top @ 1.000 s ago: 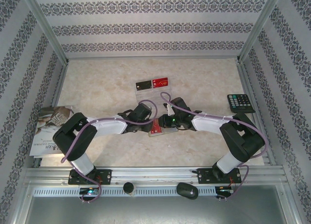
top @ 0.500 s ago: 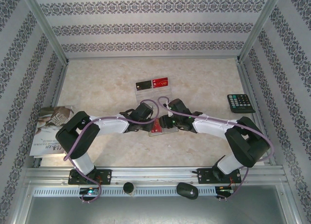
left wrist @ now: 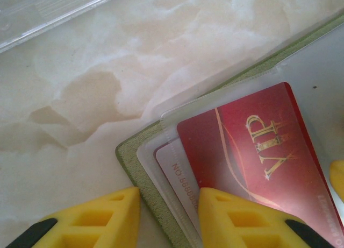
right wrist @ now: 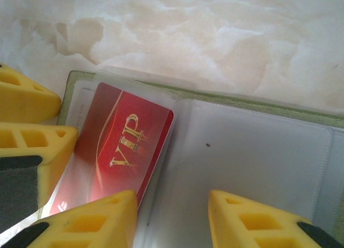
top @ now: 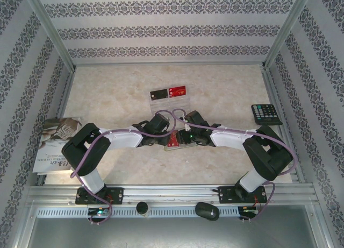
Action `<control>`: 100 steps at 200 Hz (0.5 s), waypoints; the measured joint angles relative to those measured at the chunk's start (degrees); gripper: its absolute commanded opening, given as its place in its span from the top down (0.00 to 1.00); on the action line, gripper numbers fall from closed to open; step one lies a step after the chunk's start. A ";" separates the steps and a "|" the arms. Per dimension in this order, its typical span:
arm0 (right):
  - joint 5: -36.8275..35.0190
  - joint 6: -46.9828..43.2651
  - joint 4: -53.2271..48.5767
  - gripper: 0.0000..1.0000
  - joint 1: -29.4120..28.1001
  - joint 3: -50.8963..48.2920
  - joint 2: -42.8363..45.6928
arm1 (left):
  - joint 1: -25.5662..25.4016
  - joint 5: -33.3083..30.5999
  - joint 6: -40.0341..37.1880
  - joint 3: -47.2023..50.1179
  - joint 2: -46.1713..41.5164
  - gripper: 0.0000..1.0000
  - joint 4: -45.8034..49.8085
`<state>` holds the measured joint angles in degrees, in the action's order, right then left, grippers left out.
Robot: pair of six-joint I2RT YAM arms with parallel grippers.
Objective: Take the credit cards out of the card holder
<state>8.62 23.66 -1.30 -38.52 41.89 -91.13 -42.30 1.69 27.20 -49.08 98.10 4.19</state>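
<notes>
The olive-green card holder [top: 185,144] lies open at the table's middle, its pale clear sleeves [right wrist: 252,151] facing up. A red credit card with gold VIP lettering [right wrist: 121,146] sits in its left sleeve, over a pale numbered card [left wrist: 180,175]. My left gripper [left wrist: 169,205] stands open astride the holder's green corner [left wrist: 141,172], one finger on the table, the other on the cards. My right gripper [right wrist: 172,205] is open over the sleeves, its left finger [right wrist: 91,218] at the red card's edge. A black card [top: 159,94] and another red card [top: 177,90] lie in a clear plastic tray farther back.
The clear plastic tray lies just behind the grippers; one edge [left wrist: 48,6] is close to the left gripper. A black calculator [top: 266,114] sits at the right edge, a printed booklet [top: 56,143] at the left. Patterned walls close in three sides.
The right gripper's jaws have opened wider and it has shifted slightly left over the holder. The left gripper has stayed at the holder's corner.
</notes>
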 measured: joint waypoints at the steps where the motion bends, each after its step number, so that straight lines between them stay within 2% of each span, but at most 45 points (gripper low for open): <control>1: 0.00 -0.02 0.00 0.59 0.00 0.00 0.00 | 0.00 -0.02 0.00 0.00 0.00 0.66 0.00; 100: -0.07 -0.09 0.83 0.56 -0.37 -0.33 0.02 | 0.00 0.02 0.00 0.00 0.07 0.67 -0.15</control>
<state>8.56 23.57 -0.47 -38.89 41.56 -91.11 -42.30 1.72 27.20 -49.08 98.17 4.03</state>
